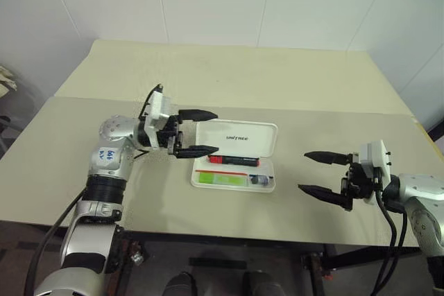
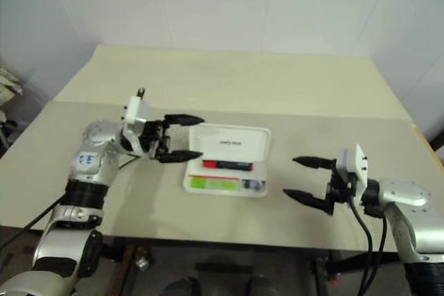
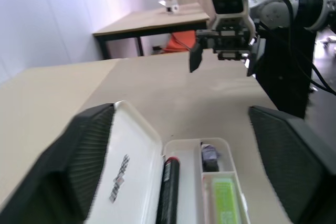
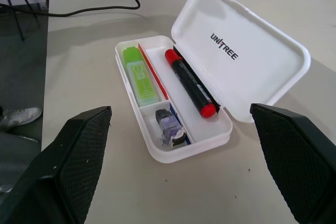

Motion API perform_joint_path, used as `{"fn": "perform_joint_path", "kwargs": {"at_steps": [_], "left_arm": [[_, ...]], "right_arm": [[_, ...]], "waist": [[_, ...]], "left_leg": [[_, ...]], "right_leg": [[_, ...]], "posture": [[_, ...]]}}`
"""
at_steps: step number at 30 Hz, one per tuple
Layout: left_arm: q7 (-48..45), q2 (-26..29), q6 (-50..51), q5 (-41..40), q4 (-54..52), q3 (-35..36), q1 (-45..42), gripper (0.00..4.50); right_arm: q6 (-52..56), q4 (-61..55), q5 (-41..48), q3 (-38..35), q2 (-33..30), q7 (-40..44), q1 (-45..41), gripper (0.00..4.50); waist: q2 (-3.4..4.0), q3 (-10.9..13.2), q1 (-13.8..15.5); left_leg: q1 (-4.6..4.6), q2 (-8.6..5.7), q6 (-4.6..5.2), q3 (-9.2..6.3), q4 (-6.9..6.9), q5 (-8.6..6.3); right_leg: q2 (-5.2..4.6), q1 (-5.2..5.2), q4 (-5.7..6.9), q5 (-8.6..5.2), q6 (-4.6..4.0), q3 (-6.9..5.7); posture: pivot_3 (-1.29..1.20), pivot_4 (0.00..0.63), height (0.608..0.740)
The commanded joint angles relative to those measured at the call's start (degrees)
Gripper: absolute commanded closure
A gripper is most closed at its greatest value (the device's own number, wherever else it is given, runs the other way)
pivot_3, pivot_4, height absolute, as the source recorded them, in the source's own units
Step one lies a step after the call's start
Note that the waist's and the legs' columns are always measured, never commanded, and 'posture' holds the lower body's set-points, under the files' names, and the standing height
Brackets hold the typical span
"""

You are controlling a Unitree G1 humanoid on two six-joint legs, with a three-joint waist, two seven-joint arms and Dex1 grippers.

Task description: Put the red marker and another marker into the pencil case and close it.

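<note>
- Red marker (image 4: 191, 85) and green highlighter (image 4: 140, 74) lie inside the pencil case (image 1: 236, 157) on the worktop.
- Lid stands open; closing remains.
- My left claw (image 1: 196, 132) and right claw (image 1: 325, 173): both apart, empty.

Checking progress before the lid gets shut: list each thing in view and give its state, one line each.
pencil case: open, lid tilted back, on the table.
red marker: lying inside the case, in the compartment next to the lid.
green highlighter: lying inside the case, in its own compartment.
left gripper: open, empty, at the lid's edge.
right gripper: open, empty, apart from the case.
</note>
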Motion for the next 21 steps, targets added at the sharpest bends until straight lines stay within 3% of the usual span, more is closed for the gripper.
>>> {"fn": "perform_joint_path", "kwargs": {"at_steps": [1,9,13,21], "left_arm": [[-1.50,0.99,-2.42,-0.73,4.81,1.88,-3.35,1.56],[-0.27,1.65,-6.71,1.29,19.41,3.79,-10.03,4.33],[0.47,2.17,-9.40,2.26,25.53,4.65,-13.30,4.45],[14.18,3.40,-17.18,10.25,40.67,4.70,-20.31,4.45]], "right_arm": [[-1.10,0.32,0.35,-0.40,-0.05,1.15,-1.31,0.00],[-1.55,1.76,0.06,-0.17,0.13,2.51,-2.76,0.00],[-1.61,1.38,0.27,-0.48,0.20,2.45,-2.27,0.00],[-1.78,3.22,2.13,-0.72,1.53,3.57,-4.86,0.00]], "waist": [[0.00,0.00,0.11],[0.00,0.00,-0.14],[0.00,0.00,-0.16],[-0.01,0.01,-0.18]], "left_leg": [[-0.01,-0.01,0.01,0.00,0.00,-0.01],[-0.01,0.00,0.02,0.03,0.01,-0.01],[-0.02,0.00,0.02,0.03,0.01,-0.02],[-0.03,0.00,0.01,0.07,0.02,-0.02]], "right_leg": [[0.00,0.00,-0.01,0.00,0.00,0.00],[0.01,-0.03,0.03,0.01,0.02,0.00],[0.02,-0.05,0.02,0.01,0.02,0.00],[0.02,-0.06,0.02,0.04,0.09,0.01]], "posture": [[0.00,0.150,0.740],[0.00,0.150,0.740],[0.00,0.150,0.740],[0.00,0.150,0.740]]}}
